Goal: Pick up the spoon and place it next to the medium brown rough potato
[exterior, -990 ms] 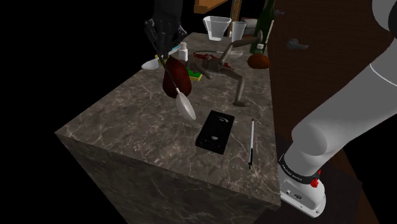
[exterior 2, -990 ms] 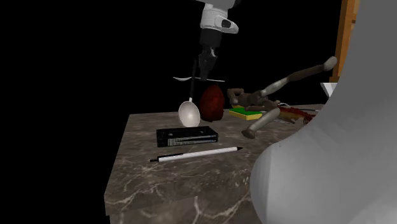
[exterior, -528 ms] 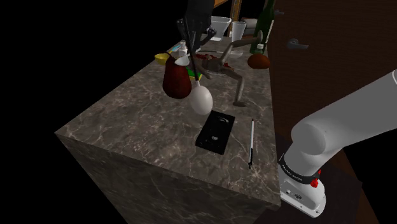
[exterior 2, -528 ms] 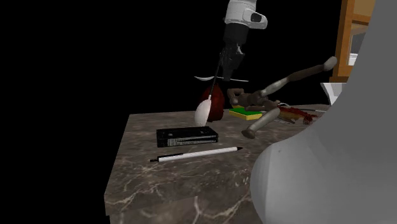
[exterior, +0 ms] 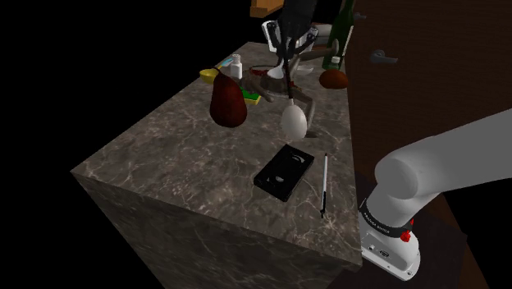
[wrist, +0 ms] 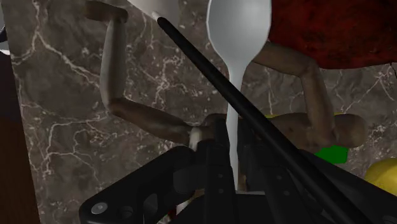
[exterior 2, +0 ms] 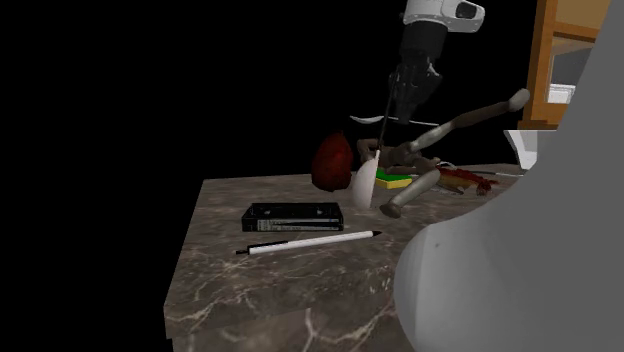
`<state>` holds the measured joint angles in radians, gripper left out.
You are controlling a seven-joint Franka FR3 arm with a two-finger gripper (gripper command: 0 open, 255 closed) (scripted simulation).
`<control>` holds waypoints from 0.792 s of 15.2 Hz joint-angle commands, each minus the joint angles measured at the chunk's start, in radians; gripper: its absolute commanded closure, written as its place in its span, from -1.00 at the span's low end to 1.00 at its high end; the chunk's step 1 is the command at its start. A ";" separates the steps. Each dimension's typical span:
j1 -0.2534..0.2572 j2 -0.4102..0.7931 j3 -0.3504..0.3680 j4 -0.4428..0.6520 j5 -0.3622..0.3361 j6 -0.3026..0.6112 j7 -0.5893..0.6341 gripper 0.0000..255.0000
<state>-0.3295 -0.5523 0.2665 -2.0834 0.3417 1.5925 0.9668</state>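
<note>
Shoulder view showed the tool (exterior: 286,54) pinching the spoon (exterior: 294,121) by its thin handle, so the spoon hung in the air over the surface (exterior: 180,164). The picking up was done. I think it still had to be laid down by the brown potato (exterior: 333,78).

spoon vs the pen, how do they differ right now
The spoon hangs upright, bowl down, clasped in the gripper; the pen lies flat on the marbled counter beside the black cassette. The spoon widens into a rounded bowl; the pen is a thin straight stick with dark ends. Both are black and white.
</note>
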 commanded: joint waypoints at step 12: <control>-0.083 -0.117 -0.277 -0.098 -0.140 -0.102 -0.311 1.00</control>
<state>-0.4037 -0.6659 0.0159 -2.1830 0.2195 1.5027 0.6862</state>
